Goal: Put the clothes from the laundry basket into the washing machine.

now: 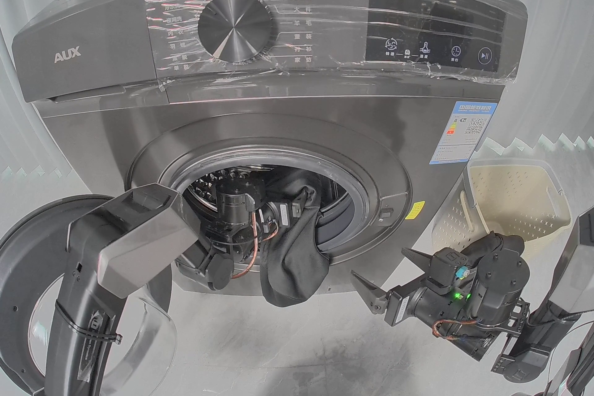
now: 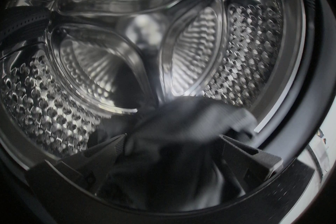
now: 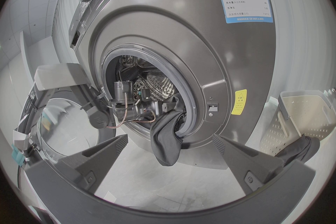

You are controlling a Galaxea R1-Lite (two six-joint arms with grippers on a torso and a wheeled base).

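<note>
The grey washing machine (image 1: 297,119) stands with its round opening uncovered. A dark garment (image 1: 291,267) hangs over the lower rim of the opening, half inside the drum (image 2: 140,42) and half outside. My left gripper (image 2: 171,137) is inside the opening, open, its fingers spread on either side of the garment's (image 2: 182,119) upper part. My right gripper (image 1: 387,273) hovers open and empty in front of the machine, low and right of the opening. The cream laundry basket (image 1: 544,211) stands right of the machine, with another dark garment (image 3: 297,149) draped over its near edge.
The machine's door (image 1: 25,267) is swung wide open on the left, behind my left arm. Pale floor spreads below the opening. The basket's wall (image 3: 308,112) sits close against the machine's right side.
</note>
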